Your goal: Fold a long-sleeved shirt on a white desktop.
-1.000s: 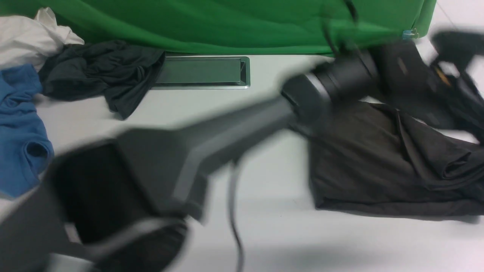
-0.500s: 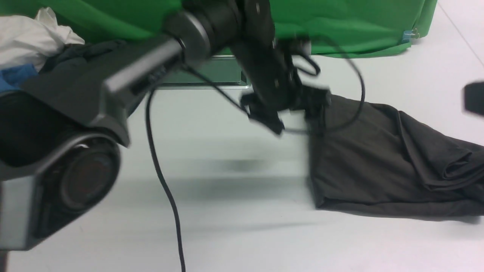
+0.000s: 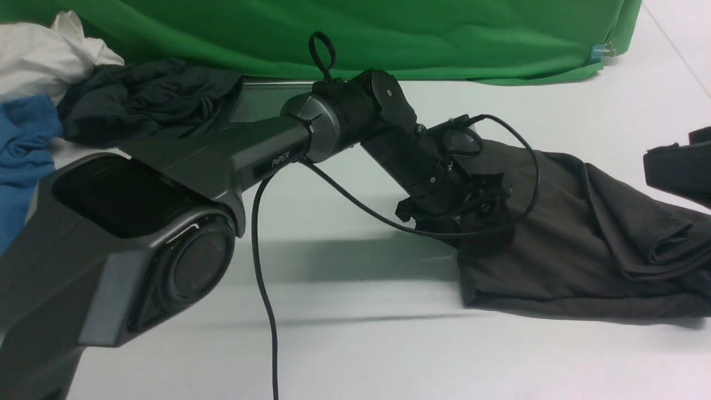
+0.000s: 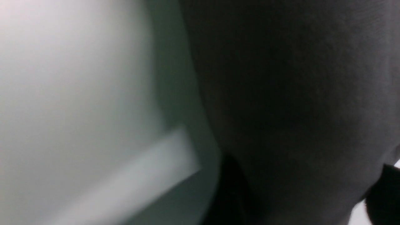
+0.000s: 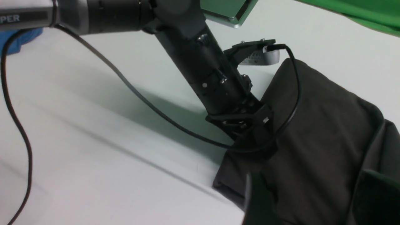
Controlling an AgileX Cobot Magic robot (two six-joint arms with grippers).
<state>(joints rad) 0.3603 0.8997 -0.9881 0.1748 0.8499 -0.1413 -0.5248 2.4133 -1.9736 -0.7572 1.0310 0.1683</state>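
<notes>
White desktop (image 3: 389, 344) in front. On its right side lies the shirt (image 3: 555, 244), bunched in a loose, creased half-fold; neat folding seems mostly still to do. Left gripper (image 3: 480, 208) presses the shirt's left edge, its jaws hidden. Right gripper (image 5: 315, 206) hovers over the shirt, jaws apart. No containers show. Clothes pile (image 3: 139, 105) and green cloth (image 3: 389, 33) lie behind.

Surface: white desktop (image 3: 389, 344). The long-sleeved shirt (image 3: 555, 250) lies bunched at right. Charcoal garment (image 3: 150, 105) and blue garment (image 3: 22, 161) heaped far left; green cloth (image 3: 389, 39) along far edge.
</notes>
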